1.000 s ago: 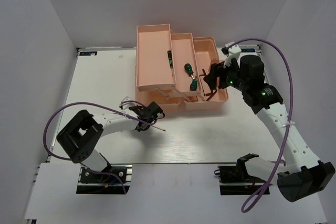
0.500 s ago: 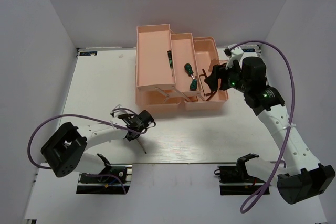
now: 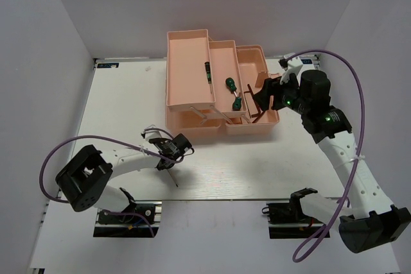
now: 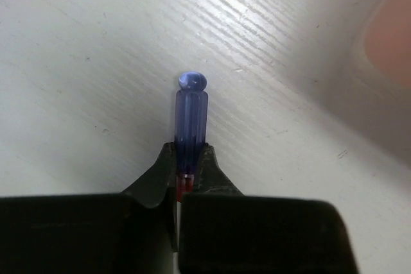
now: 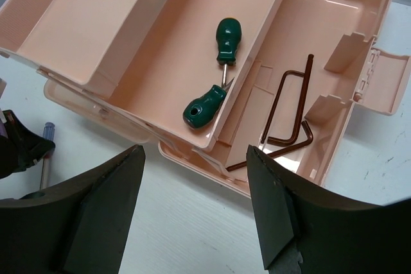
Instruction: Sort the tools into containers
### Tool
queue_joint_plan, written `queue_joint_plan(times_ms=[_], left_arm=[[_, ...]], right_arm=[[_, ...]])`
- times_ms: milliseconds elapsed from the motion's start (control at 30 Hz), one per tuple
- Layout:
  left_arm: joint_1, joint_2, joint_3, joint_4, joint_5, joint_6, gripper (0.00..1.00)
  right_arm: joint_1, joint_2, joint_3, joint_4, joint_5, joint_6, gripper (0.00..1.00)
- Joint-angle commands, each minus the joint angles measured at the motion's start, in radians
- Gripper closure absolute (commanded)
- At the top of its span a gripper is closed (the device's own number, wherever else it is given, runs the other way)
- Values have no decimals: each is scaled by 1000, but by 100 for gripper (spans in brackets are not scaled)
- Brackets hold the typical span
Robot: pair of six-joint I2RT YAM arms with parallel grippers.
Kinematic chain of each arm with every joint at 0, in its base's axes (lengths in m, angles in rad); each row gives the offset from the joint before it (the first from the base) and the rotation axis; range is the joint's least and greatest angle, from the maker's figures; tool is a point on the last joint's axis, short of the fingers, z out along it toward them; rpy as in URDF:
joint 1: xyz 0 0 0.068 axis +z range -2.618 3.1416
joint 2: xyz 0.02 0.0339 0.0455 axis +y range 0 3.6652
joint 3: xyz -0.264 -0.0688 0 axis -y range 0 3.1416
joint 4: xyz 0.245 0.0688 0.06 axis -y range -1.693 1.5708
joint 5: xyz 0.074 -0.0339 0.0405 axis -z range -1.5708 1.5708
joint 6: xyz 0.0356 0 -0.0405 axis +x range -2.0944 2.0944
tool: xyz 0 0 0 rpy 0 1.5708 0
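The slim blue-and-red screwdriver (image 3: 174, 174) is in the left claw (image 3: 172, 153), over the near middle part of the surface (image 3: 125, 104), a little left of centre. Its long axis runs almost from the far edge to the near edge. The thin shaft points toward the near edge, and the blue handle (image 4: 191, 117) points away, toward the toolbox (image 3: 189, 62). In the left wrist view the left claw (image 4: 188, 158) is clenched on the handle near its red part, and the rounded blue end sticks out past the fingers. I cannot tell if the tip touches the surface.

Bare white surface shows to the left of this claw and toward the near edge. The near wall of the toolbox is just beyond it.

The toolbox stands at the far middle with its tiers folded out. The right claw (image 5: 194, 158) hangs above its right side, released, fingers wide apart, holding nothing. Two green-handled screwdrivers (image 5: 226, 38) (image 5: 204, 105) lie in the middle tray, close together. Three hex keys (image 5: 282, 104) (image 5: 292, 138) lie in the deep right compartment, overlapping. The wide left tray (image 5: 96, 24) shows no tool in the right wrist view.
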Motion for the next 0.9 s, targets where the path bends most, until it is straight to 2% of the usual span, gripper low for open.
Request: queue_joint_plan(times_ms=[0,133,267,467,567,667,700,733,800,833,867], left_arm=[[7,62,-92,39,186,31,99],[-16,-24,22,-102,142,100,100],[-49,-186,137,-237,59,145,100],[-68,-374,292,-276,48,310,100],[-68,-437,364,-221,48,395,100],[-77,-460,407,-20,83,650,100],[-77,-451,437,97,93,709,100],[-77,-431,461,144,102,757,100],[-48,-317,532,195,114,821,100],[-48,-266,622,195,91,821,100],[-39,-212,677,186,43,837,100]], right_arm=[[-6,-26,-7,4,-16,10,30],[-12,-36,-15,-1,-15,4,30],[-18,-33,-22,-8,-24,-18,22],[-28,-39,-64,4,-45,-38,22],[-31,-36,-76,10,-61,-39,23],[-37,-31,-101,19,-79,-50,23],[-35,-27,-105,21,-85,-56,25],[-34,-22,-108,19,-110,-65,28],[-37,-22,-130,19,-175,-100,70],[-38,-28,-136,24,-194,-131,89],[-35,-25,-156,28,-234,-142,100]])
